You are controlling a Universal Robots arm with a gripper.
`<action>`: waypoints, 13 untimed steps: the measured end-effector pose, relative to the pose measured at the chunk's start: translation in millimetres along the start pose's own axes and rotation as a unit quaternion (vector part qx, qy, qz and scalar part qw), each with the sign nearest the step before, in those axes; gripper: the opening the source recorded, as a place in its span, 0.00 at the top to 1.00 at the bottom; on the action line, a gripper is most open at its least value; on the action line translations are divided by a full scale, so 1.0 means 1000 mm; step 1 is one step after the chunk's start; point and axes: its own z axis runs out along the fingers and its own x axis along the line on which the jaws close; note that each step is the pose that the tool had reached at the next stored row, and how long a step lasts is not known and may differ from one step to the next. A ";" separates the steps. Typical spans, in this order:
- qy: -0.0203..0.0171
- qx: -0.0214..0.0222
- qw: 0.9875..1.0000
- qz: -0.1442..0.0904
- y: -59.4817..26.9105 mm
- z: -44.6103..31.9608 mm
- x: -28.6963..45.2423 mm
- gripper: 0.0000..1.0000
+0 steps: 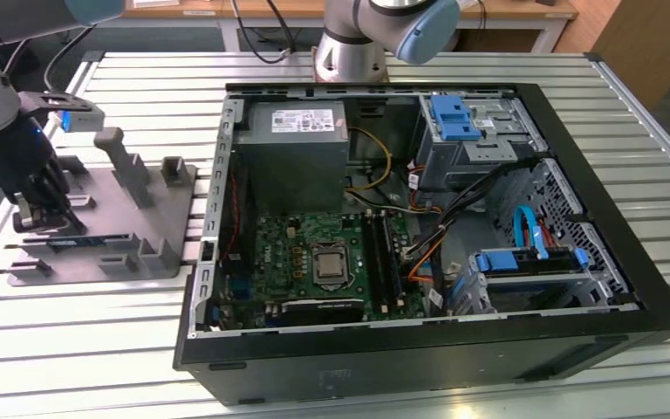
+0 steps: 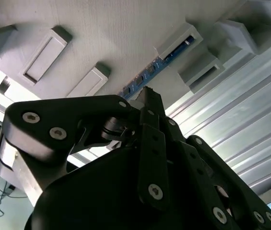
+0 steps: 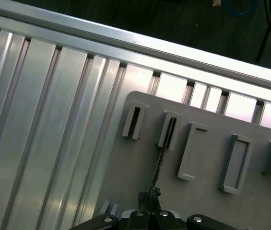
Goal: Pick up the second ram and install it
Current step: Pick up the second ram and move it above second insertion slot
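On grey rack [image 1: 114, 209], at the 6 o'clock edge in the exterior view: ram stick [image 1: 81, 238], blue-green, standing on its long edge in the slotted blocks. Second wrist view shows it as a blue strip [image 2: 173, 51] with small dark parts, running from a raised slot block toward the gripper [image 2: 147, 93]. First wrist view has it edge-on, a thin dark line [image 3: 163, 153] out of one slot and down into the gripper [image 3: 150, 195].

Fingers [image 3: 145, 196] close in on either side of the stick's free end; they look pinched on it, with the stick seated in the rack [image 3: 250, 206].

Exterior view: gripper [image 1: 42, 223] comes down at the stick's 9 o'clock end, dark arm body above it. Upright posts [image 1: 119, 157] stand on the rack toward 12 o'clock.

Rack lies flat on the slatted metal worktop [image 1: 79, 349]. At 3 o'clock from it, just beside, an open computer case [image 1: 428, 349], with a green motherboard [image 1: 283, 253] on its floor. Arm base [image 1: 352, 48] at 12 o'clock from the case.
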 end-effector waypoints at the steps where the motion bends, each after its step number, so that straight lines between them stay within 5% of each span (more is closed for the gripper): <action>1: 0.000 0.000 1.000 -0.007 0.0000 0.0000 0.0000 0.90; 6: 0.001 0.001 0.999 -0.041 0.0000 0.0000 0.0000 0.90; 13: 0.001 0.003 0.996 -0.089 0.0000 0.0001 0.0000 0.90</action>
